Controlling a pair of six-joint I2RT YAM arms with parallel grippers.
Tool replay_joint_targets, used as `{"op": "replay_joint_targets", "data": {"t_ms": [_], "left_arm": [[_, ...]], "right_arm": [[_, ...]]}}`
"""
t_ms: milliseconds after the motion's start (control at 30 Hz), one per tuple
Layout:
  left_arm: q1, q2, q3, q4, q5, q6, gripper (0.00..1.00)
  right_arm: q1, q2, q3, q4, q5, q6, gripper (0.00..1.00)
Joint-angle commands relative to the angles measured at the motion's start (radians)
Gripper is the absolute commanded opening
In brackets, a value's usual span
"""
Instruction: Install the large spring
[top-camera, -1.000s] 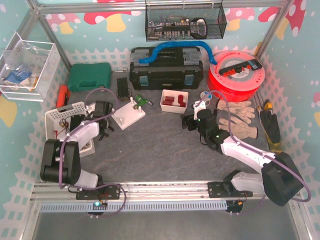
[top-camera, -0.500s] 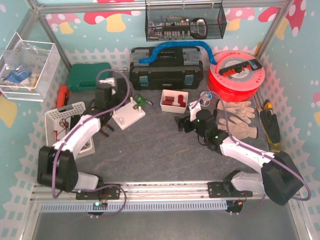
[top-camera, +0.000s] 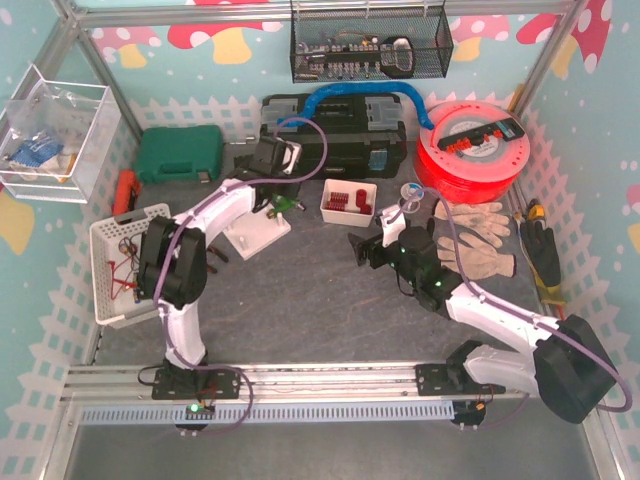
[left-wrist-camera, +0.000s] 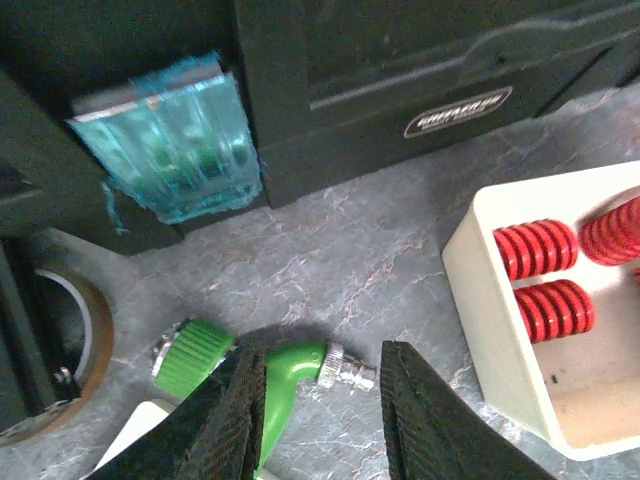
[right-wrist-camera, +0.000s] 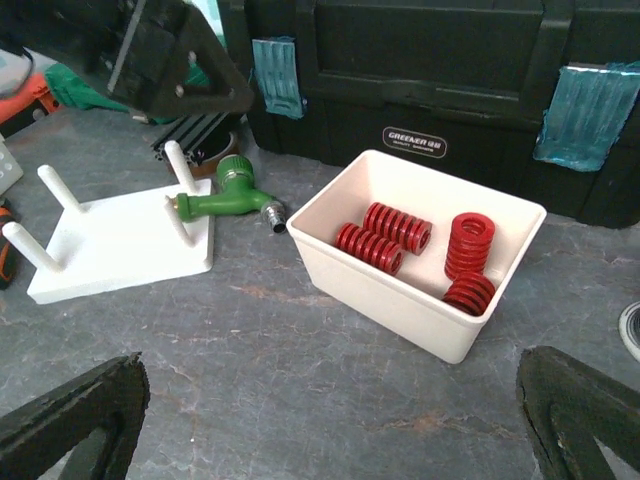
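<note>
Springs (right-wrist-camera: 385, 240), red coils, lie in a white bin (right-wrist-camera: 400, 300) on the grey tabletop (top-camera: 300, 290), just in front of a black toolbox (right-wrist-camera: 420, 60). I count four, two lying side by side and two near the bin's right wall, and I cannot tell which is the large one. Left of the bin, a green hose nozzle (right-wrist-camera: 225, 203) lies at the edge of a white peg board (right-wrist-camera: 120, 245) with pegs standing up from it. My left gripper (left-wrist-camera: 320, 400) hangs over the nozzle, its fingers a little apart with nothing between them. My right gripper (right-wrist-camera: 325, 415) sits nearer the arm bases, facing the bin, its fingers spread wide and holding nothing.
</note>
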Motion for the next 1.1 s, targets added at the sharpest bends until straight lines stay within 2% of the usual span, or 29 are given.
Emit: {"op": "replay_joint_targets", "data": {"t_ms": [0, 333, 500, 1067], "left_arm": [[0.003, 0.081, 0.091, -0.167, 0.023, 0.029, 0.37], [0.008, 0.181, 0.177, -0.297, -0.084, 0.076, 0.40], [0.021, 0.207, 0.193, -0.320, -0.078, 0.087, 0.42], [0.034, 0.315, 0.237, -0.348, -0.052, 0.079, 0.40]], "right_arm": [[0.009, -0.018, -0.010, 0.032, 0.026, -0.013, 1.00], [0.012, -0.018, -0.009, 0.031, 0.037, -0.012, 1.00], [0.013, -0.025, -0.012, 0.028, 0.050, -0.013, 1.00], [0.018, -0.049, -0.018, 0.022, 0.081, -0.018, 1.00]]}}
